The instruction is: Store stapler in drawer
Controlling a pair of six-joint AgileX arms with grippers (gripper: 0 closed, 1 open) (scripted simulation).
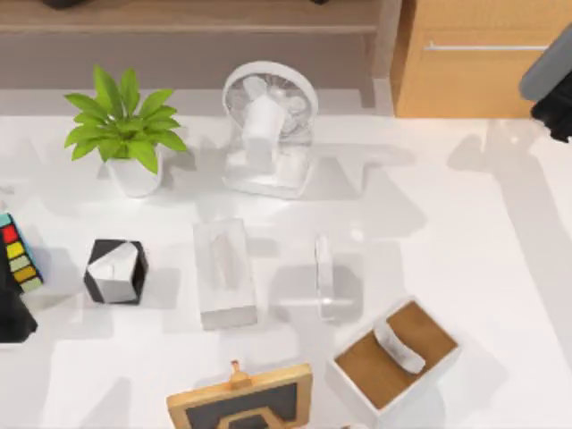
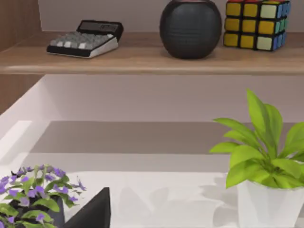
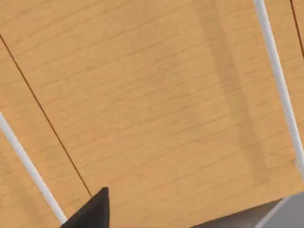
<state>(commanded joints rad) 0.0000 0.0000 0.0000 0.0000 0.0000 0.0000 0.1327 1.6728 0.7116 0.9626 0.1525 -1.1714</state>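
Note:
The stapler (image 1: pixel 324 275), slim and glassy white, lies flat on the white table right of centre, with nothing holding it. The drawer (image 1: pixel 483 63) stands at the back right, its light-brown wooden front closed and its thin silver bar handle (image 1: pixel 487 46) running across it. My right gripper (image 1: pixel 556 112) hovers at the right edge just in front of the drawer, far from the stapler. In the right wrist view the wooden front (image 3: pixel 156 104) is very close, crossed by a silver bar (image 3: pixel 280 85). My left arm (image 1: pixel 12 308) is parked at the table's left edge.
A white tissue box (image 1: pixel 225 273) lies left of the stapler. In front of the stapler sits a white tray (image 1: pixel 350 386) holding a curved white-grey piece (image 1: pixel 399 347). A fan (image 1: pixel 268 130), potted plant (image 1: pixel 125 134), black-and-white block (image 1: pixel 114 271) and framed board (image 1: pixel 241 402) also stand on the table.

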